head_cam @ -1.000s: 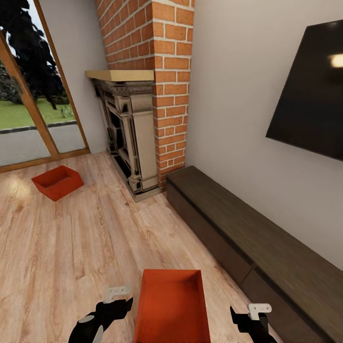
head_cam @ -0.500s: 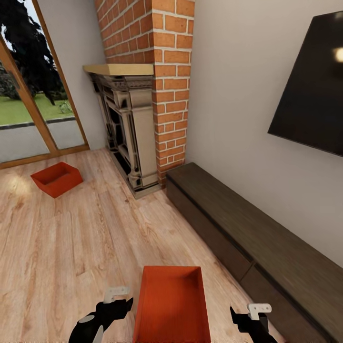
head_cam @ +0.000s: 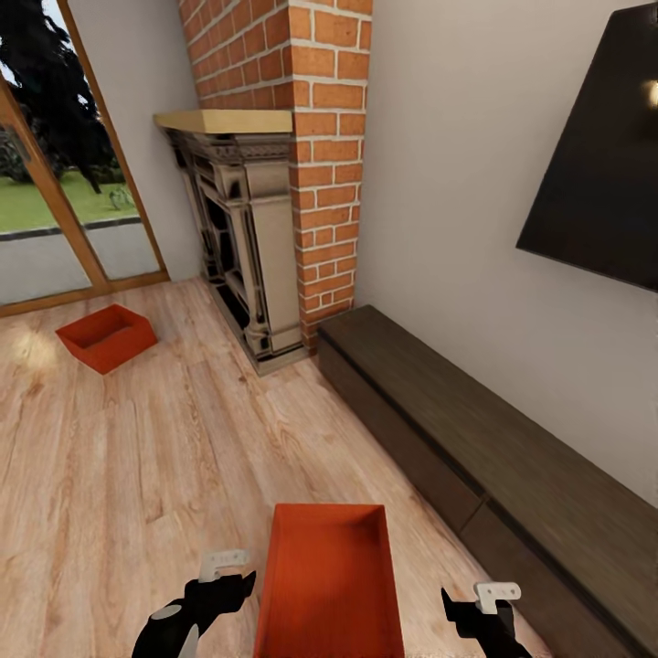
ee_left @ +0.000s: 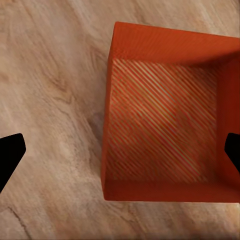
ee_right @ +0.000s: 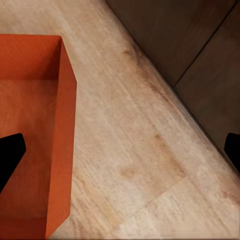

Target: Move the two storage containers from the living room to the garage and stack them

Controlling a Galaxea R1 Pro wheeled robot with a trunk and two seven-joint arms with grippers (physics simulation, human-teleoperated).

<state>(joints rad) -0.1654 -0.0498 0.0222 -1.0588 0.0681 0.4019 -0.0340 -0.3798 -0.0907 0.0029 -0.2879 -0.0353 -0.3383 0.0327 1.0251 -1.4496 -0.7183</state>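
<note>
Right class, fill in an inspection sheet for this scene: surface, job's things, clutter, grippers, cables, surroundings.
Surface: light wood plank floor.
Job's things: near container on the floor between both grippers, open-top; far container by the glass door.
Clutter: nothing seen.
Grippers: left gripper and right gripper open, beside the near container, holding nothing.
Cables: nothing seen.
Surroundings: brick fireplace, dark low cabinet, wall screen.

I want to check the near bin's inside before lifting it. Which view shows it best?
The left wrist view: it looks straight down into the near bin, showing its bare striped bottom. The head view cuts off its near end; the right wrist view shows one side.
</note>
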